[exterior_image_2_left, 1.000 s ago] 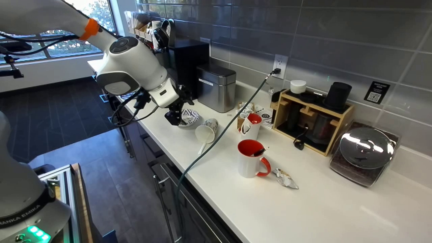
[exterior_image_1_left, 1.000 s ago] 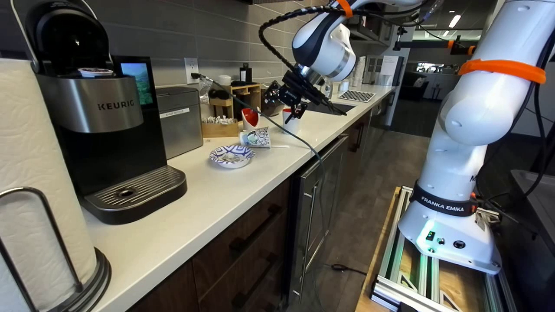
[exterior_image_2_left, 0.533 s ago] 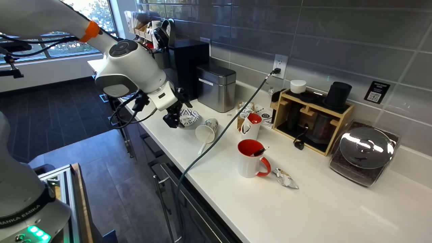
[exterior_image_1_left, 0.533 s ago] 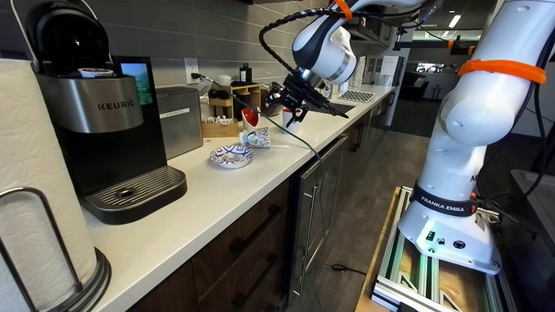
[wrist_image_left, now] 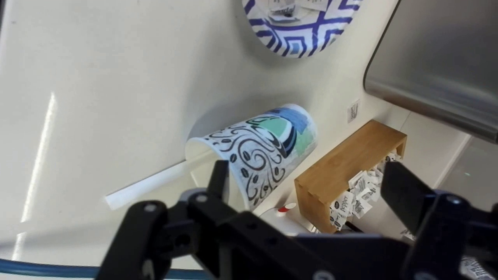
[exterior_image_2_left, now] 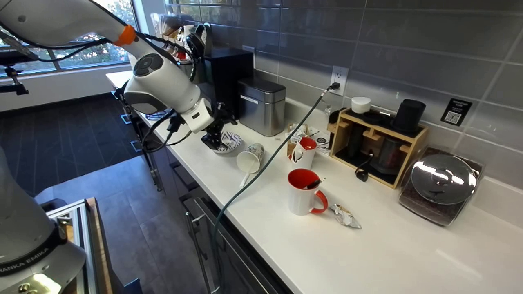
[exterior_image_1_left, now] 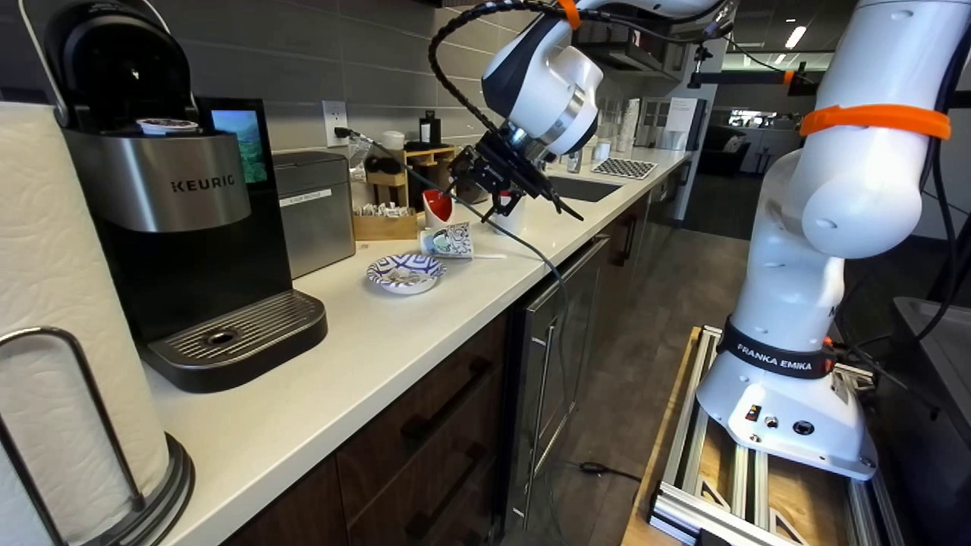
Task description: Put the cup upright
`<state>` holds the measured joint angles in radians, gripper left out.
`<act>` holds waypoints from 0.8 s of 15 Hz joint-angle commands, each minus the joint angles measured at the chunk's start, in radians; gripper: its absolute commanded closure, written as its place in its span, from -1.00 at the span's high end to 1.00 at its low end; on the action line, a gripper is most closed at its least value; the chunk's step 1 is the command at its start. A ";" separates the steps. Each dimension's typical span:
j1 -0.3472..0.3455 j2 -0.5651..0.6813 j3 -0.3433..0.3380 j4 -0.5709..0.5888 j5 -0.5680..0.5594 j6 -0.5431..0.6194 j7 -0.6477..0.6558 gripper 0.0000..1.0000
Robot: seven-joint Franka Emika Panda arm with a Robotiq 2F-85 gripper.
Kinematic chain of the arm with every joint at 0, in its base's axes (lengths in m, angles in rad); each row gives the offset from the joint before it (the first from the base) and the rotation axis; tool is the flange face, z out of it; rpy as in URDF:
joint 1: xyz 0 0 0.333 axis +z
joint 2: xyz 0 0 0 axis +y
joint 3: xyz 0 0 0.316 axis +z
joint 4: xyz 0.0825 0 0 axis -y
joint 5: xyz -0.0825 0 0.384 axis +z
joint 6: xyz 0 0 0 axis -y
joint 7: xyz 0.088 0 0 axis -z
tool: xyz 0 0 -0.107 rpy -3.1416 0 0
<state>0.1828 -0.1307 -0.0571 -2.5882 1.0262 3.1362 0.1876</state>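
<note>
Cup [wrist_image_left: 260,151], paper, patterned: toppled on desk [wrist_image_left: 116,97], ahead of and below pincer [wrist_image_left: 309,179], not touching. Pincer: spread wide, gripping nothing; presumably so spaced to straddle cup and stand it up.

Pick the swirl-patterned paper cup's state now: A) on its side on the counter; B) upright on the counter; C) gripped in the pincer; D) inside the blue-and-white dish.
A: the wrist view shows the paper cup lying lengthwise on the counter, with the pincer open.
</note>
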 commanded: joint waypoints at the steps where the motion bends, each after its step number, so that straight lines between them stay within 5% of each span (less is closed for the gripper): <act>1: 0.039 0.060 -0.039 0.064 0.074 -0.009 -0.148 1.00; 6: 0.022 0.132 -0.070 0.107 0.071 -0.037 -0.339 1.00; 11: 0.017 0.212 -0.060 0.154 0.190 -0.034 -0.430 1.00; 12: 0.014 0.227 -0.056 0.165 0.215 -0.035 -0.445 0.81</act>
<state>0.2051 0.0410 -0.1217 -2.4731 1.1499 3.1320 -0.1918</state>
